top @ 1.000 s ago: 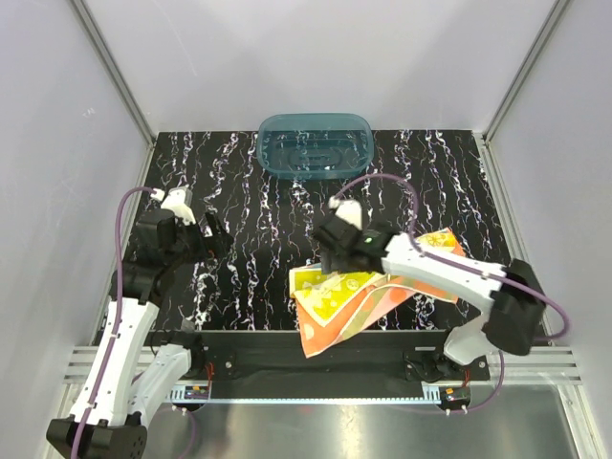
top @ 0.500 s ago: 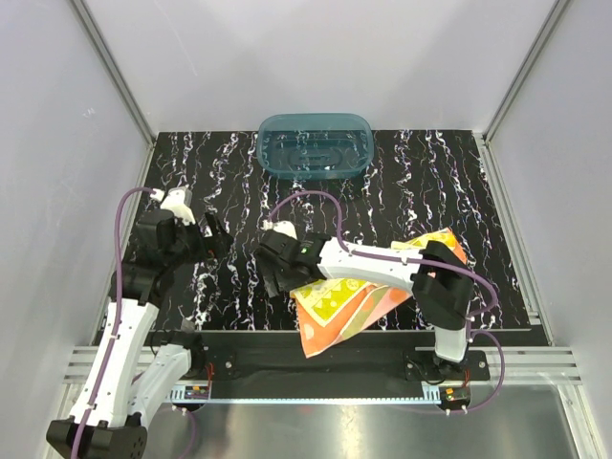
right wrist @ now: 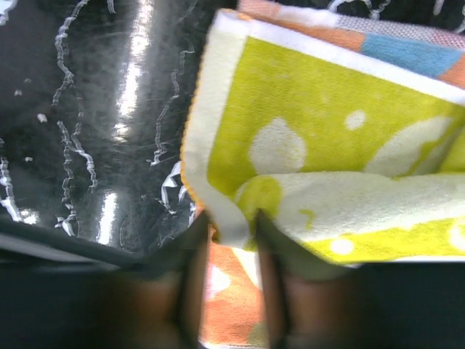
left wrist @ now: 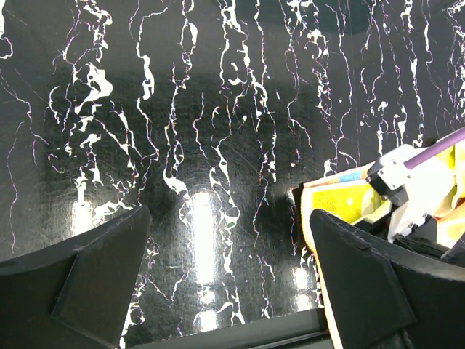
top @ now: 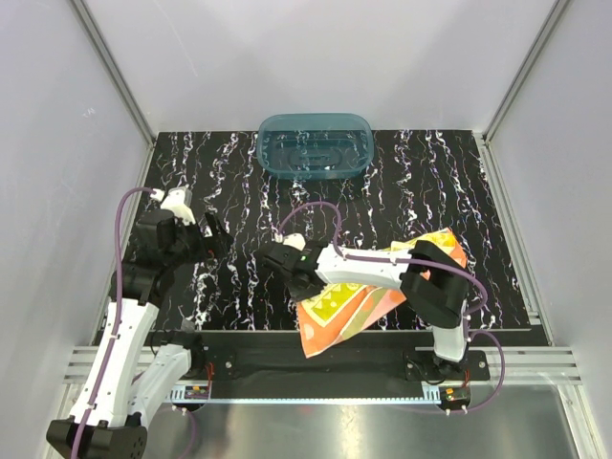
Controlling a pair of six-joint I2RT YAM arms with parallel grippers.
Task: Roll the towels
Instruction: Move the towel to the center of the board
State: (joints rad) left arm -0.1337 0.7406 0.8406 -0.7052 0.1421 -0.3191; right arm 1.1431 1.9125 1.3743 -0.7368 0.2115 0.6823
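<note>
Yellow towel with pale green-white shapes (right wrist: 327,145) lies on the dotted orange towel (top: 323,337) near the front edge of the black marbled bench (top: 239,182). We see our right claw (right wrist: 227,218) closing on its folded corner, our left claw (left wrist: 225,214) wide open, well apart.

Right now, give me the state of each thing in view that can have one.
yellow towel: unrolled, folded over, lying on the dotted towel
dotted towel: unrolled, spread underneath
tub: upright, empty
left end effector: open, holding nothing
right end effector: closing on the yellow towel's edge
</note>
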